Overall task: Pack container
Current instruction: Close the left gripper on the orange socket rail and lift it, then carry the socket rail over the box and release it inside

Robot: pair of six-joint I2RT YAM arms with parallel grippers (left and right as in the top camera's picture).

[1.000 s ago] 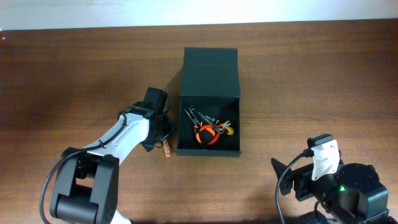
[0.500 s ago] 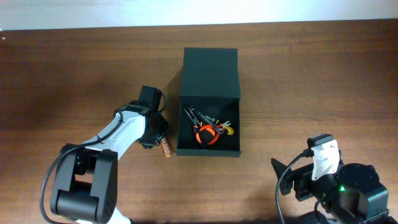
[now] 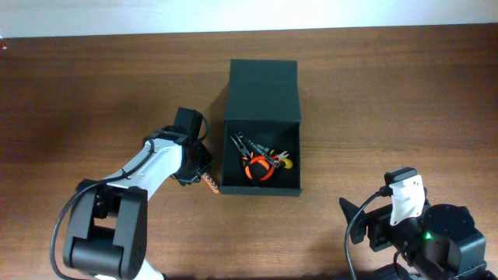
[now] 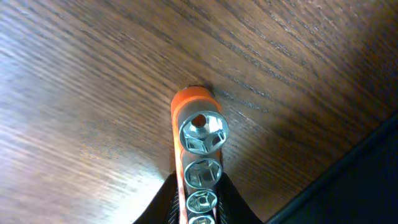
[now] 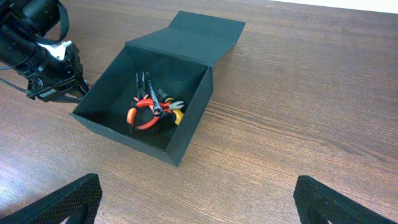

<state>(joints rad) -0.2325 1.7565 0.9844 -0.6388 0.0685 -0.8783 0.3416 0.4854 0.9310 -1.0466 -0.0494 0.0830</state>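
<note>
The left pincer point(image 4: 198, 193) is narrowed onto an orange socket rail point(image 4: 199, 130), fingers against both its sides, on the table point(image 3: 389, 93) just left of the open green container point(image 3: 261, 190), which holds pliers point(image 3: 259, 169). The right pincer point(image 5: 196, 199) is wide and empty.

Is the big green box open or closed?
Open. The container's lid flap is folded back behind it, and the tools lying inside show plainly from above.
</note>
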